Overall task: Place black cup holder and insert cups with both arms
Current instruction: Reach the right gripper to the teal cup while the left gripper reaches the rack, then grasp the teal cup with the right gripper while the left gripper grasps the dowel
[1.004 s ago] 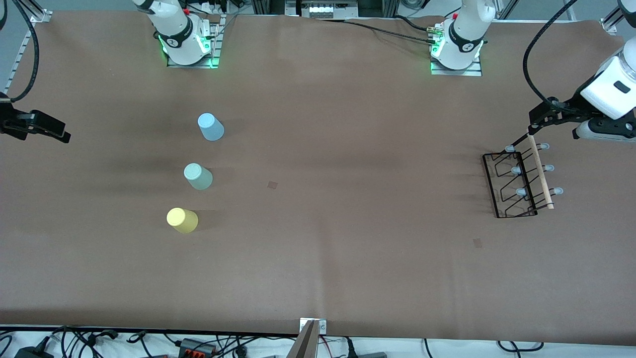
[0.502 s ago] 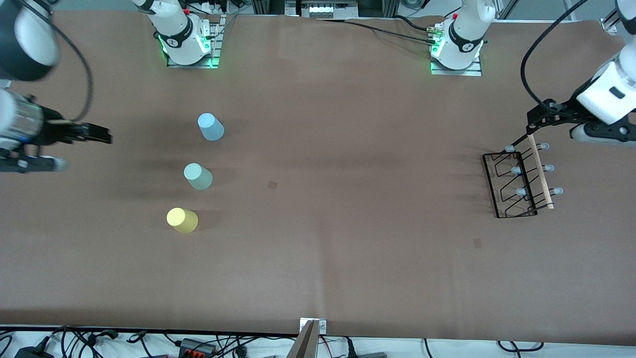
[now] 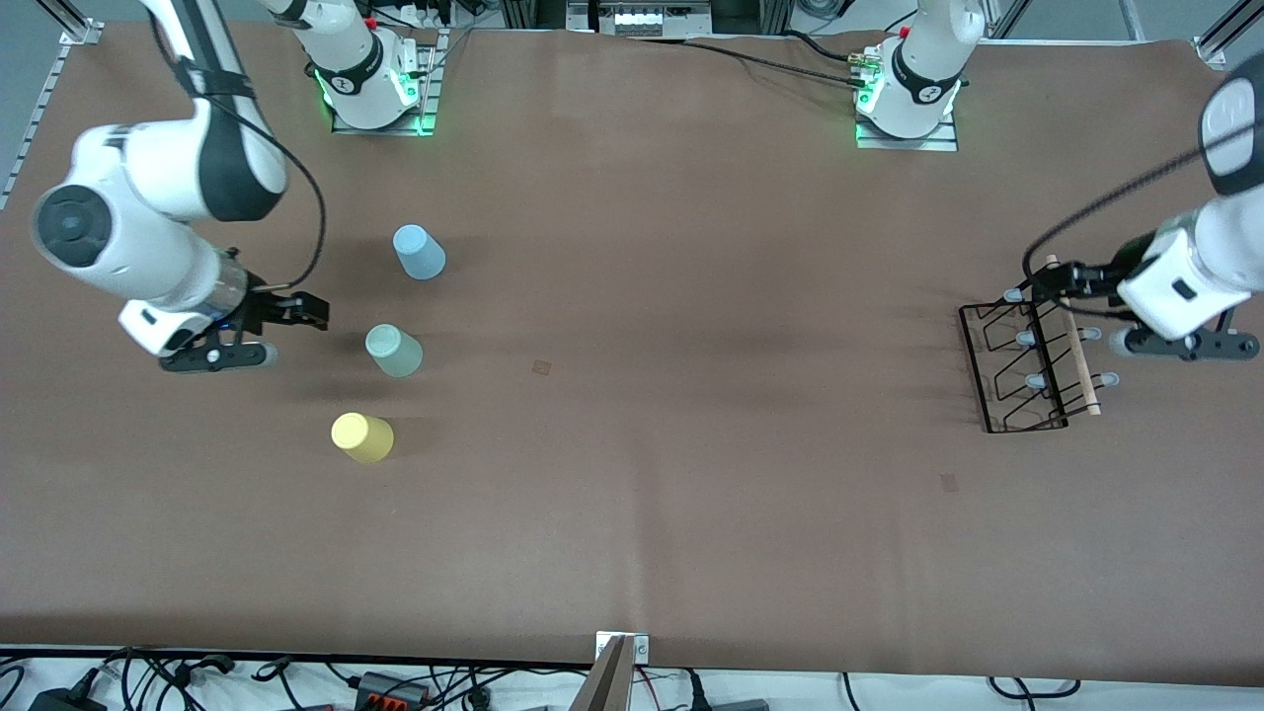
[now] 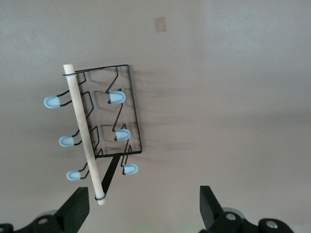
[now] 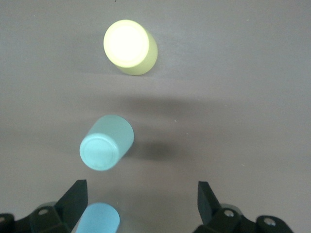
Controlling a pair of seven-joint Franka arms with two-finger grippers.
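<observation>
The black cup holder point(image 3: 1027, 365) stands on the brown surface point(image 3: 691, 474) at the left arm's end, its wooden rod handle point(image 4: 83, 133) running over the wire frame. The left gripper point(image 4: 143, 211) hangs over the holder's edge, jaws spread wide and empty. At the right arm's end, the right gripper point(image 5: 141, 206), jaws likewise wide and empty, hovers beside the sage green cup point(image 3: 393, 351), which sits between the light blue cup point(image 3: 419, 252) and the yellow cup point(image 3: 361, 437).

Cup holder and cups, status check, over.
Left gripper open over black cup holder, handle not gripped. Right gripper open beside sage green cup. Yellow cup and blue cup untouched. Nothing blocking.
</observation>
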